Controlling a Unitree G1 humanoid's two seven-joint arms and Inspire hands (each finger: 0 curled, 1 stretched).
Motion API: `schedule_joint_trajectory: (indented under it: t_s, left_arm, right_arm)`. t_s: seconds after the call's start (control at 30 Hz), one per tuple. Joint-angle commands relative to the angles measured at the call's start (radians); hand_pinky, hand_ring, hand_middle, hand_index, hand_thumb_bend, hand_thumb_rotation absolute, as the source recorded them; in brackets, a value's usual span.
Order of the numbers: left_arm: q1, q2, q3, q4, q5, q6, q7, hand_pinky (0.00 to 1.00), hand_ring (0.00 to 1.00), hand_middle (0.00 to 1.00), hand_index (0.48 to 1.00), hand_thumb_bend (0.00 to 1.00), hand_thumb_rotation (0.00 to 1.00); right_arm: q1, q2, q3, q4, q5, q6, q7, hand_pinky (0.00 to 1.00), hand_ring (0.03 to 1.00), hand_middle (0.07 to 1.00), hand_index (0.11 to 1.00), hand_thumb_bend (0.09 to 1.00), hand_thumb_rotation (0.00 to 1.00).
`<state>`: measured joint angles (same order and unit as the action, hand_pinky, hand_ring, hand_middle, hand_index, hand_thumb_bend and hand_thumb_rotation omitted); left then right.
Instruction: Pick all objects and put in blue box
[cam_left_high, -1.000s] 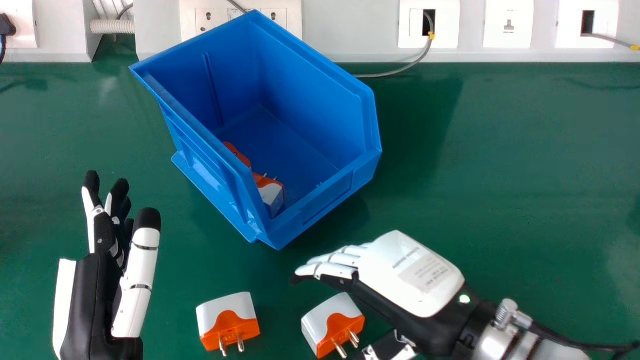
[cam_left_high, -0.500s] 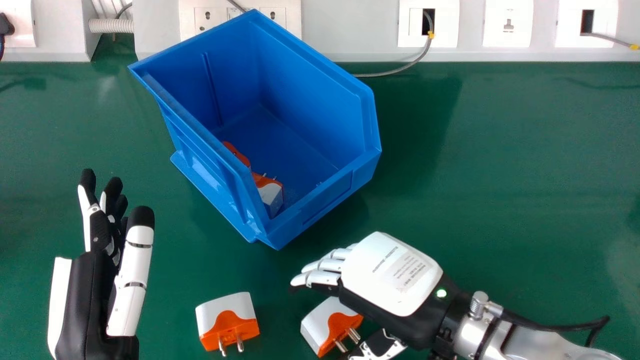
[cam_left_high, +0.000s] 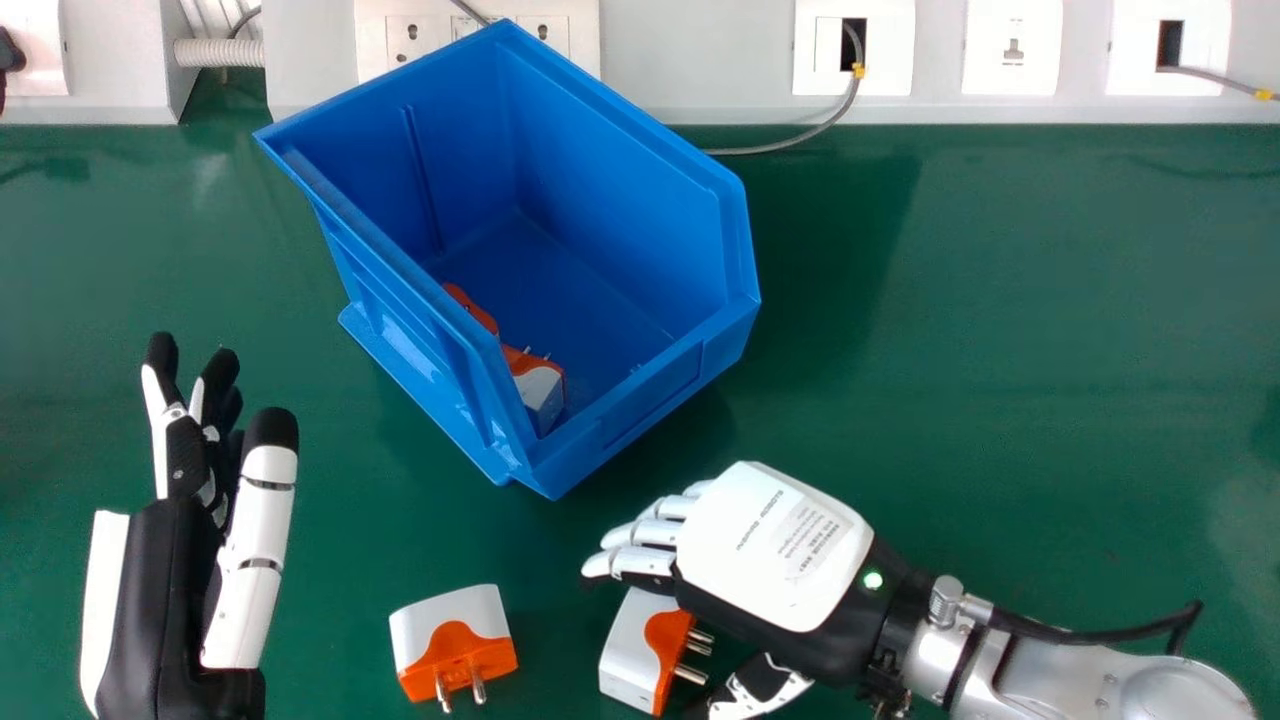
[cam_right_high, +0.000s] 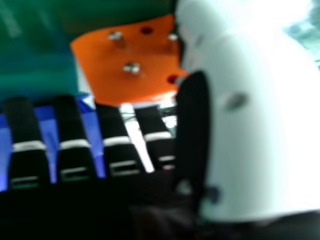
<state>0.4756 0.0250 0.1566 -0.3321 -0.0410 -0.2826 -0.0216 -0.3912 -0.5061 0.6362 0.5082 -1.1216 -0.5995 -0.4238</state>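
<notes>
No text is readable — the print (cam_left_high: 805, 540) on the right robot hand (cam_left_high: 750, 580) is too small.

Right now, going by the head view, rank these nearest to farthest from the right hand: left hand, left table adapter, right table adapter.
1. Right table adapter: partly covered by the right hand.
2. Left table adapter: between the hands.
3. Left hand: at the view's left.

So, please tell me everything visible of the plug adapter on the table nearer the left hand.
The plug adapter has a smooth, white, plastic-looking body and an orange front, whose two visible metal pins point toward the robot. It looks intact and rests on the green table, right of the left hand, touched by neither hand.
</notes>
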Motion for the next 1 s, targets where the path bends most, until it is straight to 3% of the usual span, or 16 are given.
schedule_joint_trajectory:
  t_s: [0.0,0.03,0.1,0.17,0.23,0.3,0.4,0.5,0.6,0.67,0.8,0.9,0.97]
  left_arm:
    - [-0.001,0.007,0.007,-0.029,-0.009,0.001,-0.004,1.00,1.00,0.99,0.990,0.35,0.81]
    - [-0.001,0.008,0.007,-0.031,-0.010,0.002,-0.005,1.00,1.00,0.99,0.994,0.35,0.81]
    - [0.000,0.007,0.008,-0.035,-0.003,0.005,-0.002,1.00,1.00,0.99,0.994,0.35,0.81]
    - [0.000,0.007,0.009,-0.034,-0.004,0.003,-0.004,1.00,1.00,0.99,0.992,0.35,0.81]
    - [-0.001,0.005,0.009,-0.033,-0.004,0.002,-0.003,1.00,1.00,0.99,0.991,0.35,0.81]
    - [-0.001,0.001,0.007,-0.035,-0.003,0.004,0.000,1.00,1.00,0.99,0.986,0.37,0.80]
    - [0.002,0.000,0.006,-0.036,-0.014,0.005,-0.004,1.00,1.00,0.99,0.990,0.38,0.79]
    - [0.002,0.004,0.007,-0.034,-0.002,0.000,-0.003,1.00,1.00,0.99,0.991,0.38,0.81]
    - [0.000,0.002,0.007,-0.034,-0.010,0.004,-0.005,1.00,1.00,0.99,0.990,0.39,0.82]
    - [-0.002,0.000,0.005,-0.033,-0.008,0.004,-0.002,1.00,1.00,0.99,0.987,0.39,0.81]
    - [-0.003,-0.001,0.004,-0.031,-0.017,0.001,-0.006,1.00,1.00,0.99,0.992,0.36,0.79]
    - [-0.004,0.002,0.006,-0.025,-0.015,-0.010,-0.008,1.00,1.00,0.99,0.988,0.36,0.80]
    - [-0.002,-0.001,0.005,-0.032,-0.015,0.000,-0.005,1.00,1.00,0.99,0.993,0.35,0.80]
  right_arm:
    - [-0.030,0.008,0.009,0.051,-0.020,0.025,-0.047,0.45,0.526,0.573,0.529,0.494,0.00]
    - [-0.033,0.010,0.011,0.057,-0.011,0.027,-0.045,0.44,0.495,0.541,0.485,0.497,0.00]
    - [-0.029,0.016,0.006,0.045,0.009,0.048,-0.011,0.40,0.464,0.517,0.477,0.501,0.00]
    - [-0.029,0.019,0.005,0.028,0.016,0.075,0.039,0.27,0.346,0.468,0.502,0.508,0.00]
    - [-0.028,0.021,0.000,0.010,0.041,0.085,0.099,0.22,0.281,0.375,0.483,0.492,0.11]
    - [-0.026,0.021,-0.002,0.000,0.058,0.090,0.125,0.21,0.262,0.342,0.477,0.488,0.15]
    - [-0.021,0.026,-0.007,-0.001,0.085,0.093,0.147,0.19,0.243,0.312,0.473,0.489,0.16]
    - [-0.022,0.026,-0.005,0.006,0.092,0.089,0.134,0.17,0.218,0.282,0.472,0.489,0.16]
    - [-0.021,0.024,-0.003,0.003,0.089,0.093,0.132,0.15,0.204,0.266,0.471,0.489,0.16]
    - [-0.025,0.020,0.005,-0.004,0.072,0.104,0.133,0.14,0.197,0.261,0.471,0.489,0.16]
    - [-0.031,0.021,0.014,-0.017,0.067,0.128,0.172,0.16,0.225,0.303,0.473,0.491,0.15]
    - [-0.032,0.024,0.014,-0.029,0.072,0.144,0.215,0.18,0.241,0.339,0.474,0.490,0.15]
    - [-0.035,0.028,0.012,-0.029,0.079,0.149,0.235,0.19,0.263,0.375,0.476,0.489,0.15]
